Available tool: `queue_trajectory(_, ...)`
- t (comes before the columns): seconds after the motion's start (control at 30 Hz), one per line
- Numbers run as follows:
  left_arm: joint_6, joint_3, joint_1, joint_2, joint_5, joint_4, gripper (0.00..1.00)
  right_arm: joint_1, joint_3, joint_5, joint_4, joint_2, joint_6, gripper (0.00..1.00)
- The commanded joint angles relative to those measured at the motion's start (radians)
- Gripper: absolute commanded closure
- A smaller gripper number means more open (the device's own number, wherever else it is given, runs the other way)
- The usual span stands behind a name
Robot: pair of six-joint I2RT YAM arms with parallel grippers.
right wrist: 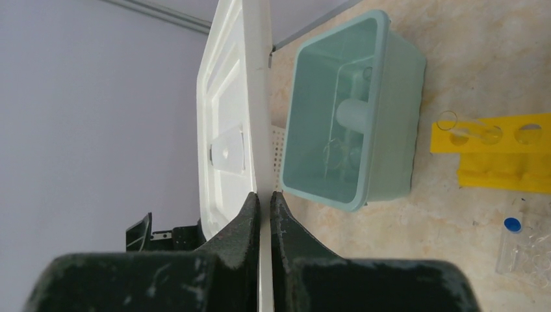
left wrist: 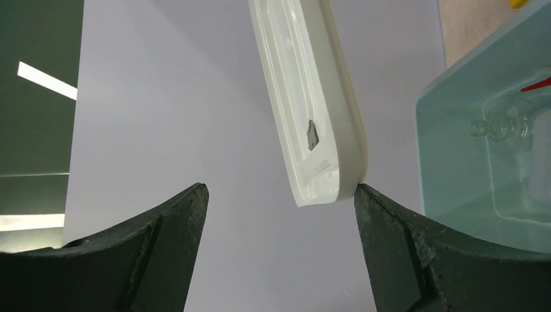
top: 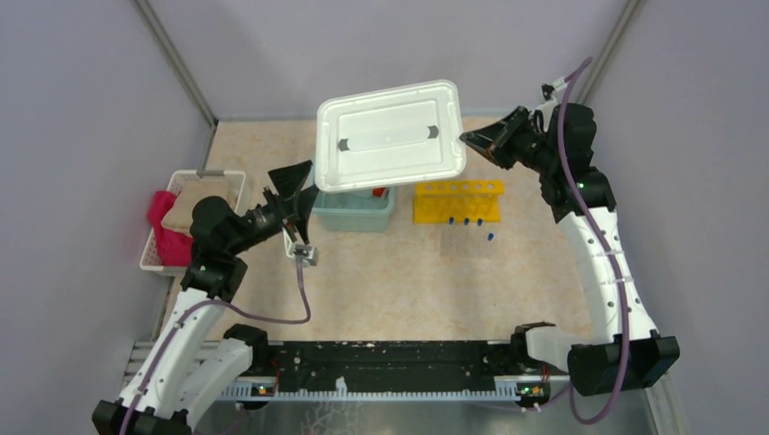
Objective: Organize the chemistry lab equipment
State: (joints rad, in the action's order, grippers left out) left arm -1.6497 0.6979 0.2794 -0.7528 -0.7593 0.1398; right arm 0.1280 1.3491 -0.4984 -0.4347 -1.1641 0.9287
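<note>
My right gripper (top: 467,139) (right wrist: 264,198) is shut on the edge of a white lid (top: 390,136) (right wrist: 227,117) and holds it tilted in the air over the teal bin (top: 349,220) (right wrist: 390,130). My left gripper (top: 304,195) (left wrist: 281,195) is open at the lid's left corner; the corner of the lid (left wrist: 318,104) sits right at its right fingertip. In the bin lie a white squeeze bottle (right wrist: 354,114) with a red spout (top: 379,192) and a clear glass flask (left wrist: 503,127). The yellow rack (top: 458,201) (right wrist: 500,159) stands right of the bin, with blue-capped tubes (top: 467,221) (right wrist: 520,244) lying in front of it.
A white slatted basket (top: 234,181) with pink and tan cloths stands at the left wall. Purple walls enclose the table on three sides. The arm bases and a black rail (top: 390,362) line the near edge.
</note>
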Motion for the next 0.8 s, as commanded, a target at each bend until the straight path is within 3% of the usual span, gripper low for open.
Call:
queue_trajectory(0.0,-0.109,-0.012,0.009,0.028,-0.030,-0.061,0.11,0.012,0.019,-0.070,0.060,0.050,0.015,1.00)
queue_trajectory(0.23,-0.237,-0.028,0.009,0.024,-0.013,-0.208,0.09,0.012,0.034,-0.078,0.051,0.051,0.005,1.00)
queue_trajectory(0.43,-0.291,-0.051,0.009,0.023,0.010,-0.220,0.08,0.013,0.042,-0.062,0.032,0.057,-0.016,1.00)
queue_trajectory(0.77,-0.231,-0.087,0.009,0.007,-0.011,-0.007,0.08,0.013,0.020,-0.099,0.034,0.061,-0.020,1.00)
